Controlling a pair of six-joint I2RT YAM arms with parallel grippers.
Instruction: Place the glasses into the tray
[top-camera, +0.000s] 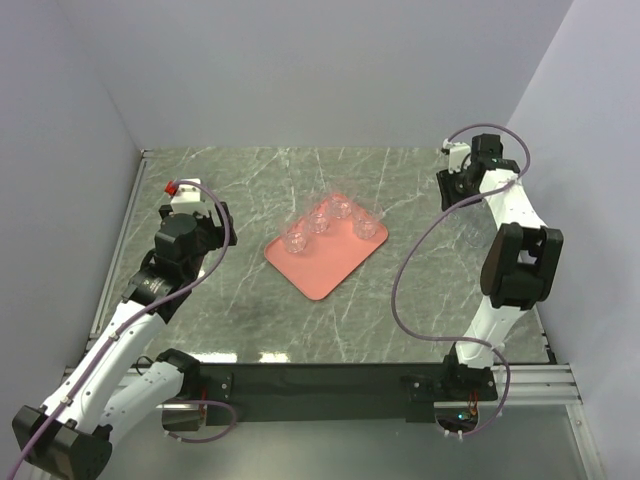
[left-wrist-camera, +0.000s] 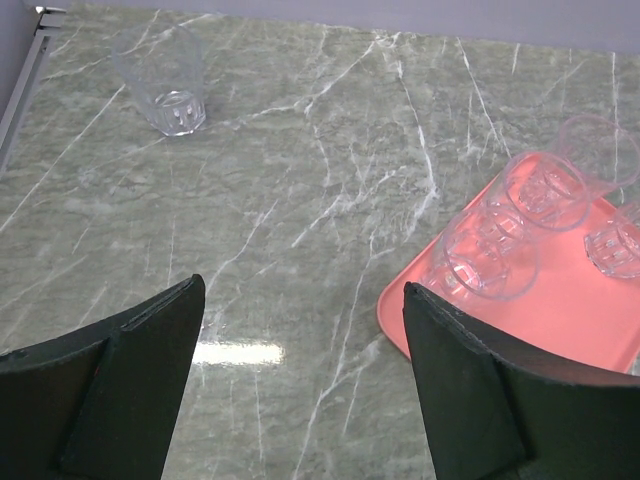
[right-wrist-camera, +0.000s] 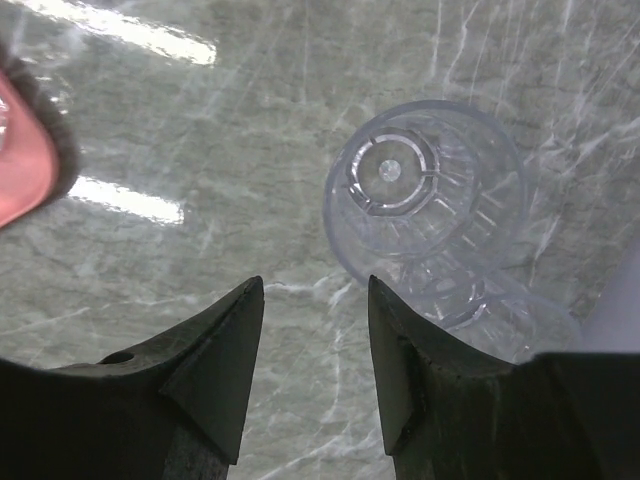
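Four glasses (top-camera: 320, 220) sit on the one tray (top-camera: 325, 268); left hand (left-wrist-camera: 303, 292) and right hand (right-wrist-camera: 313, 290) both spread, empty.

**Marble-patterned table between pale walls**

A grey-green table top (top-camera: 400, 300) veined with white fills the scene. A bright glare patch (left-wrist-camera: 235, 352) lies on its surface. Plain pale lilac walls (top-camera: 300, 70) close it in on the left, far and right sides. A metal rail (top-camera: 118, 250) runs along the left edge, and a black strip (top-camera: 320, 378) lines the near edge.
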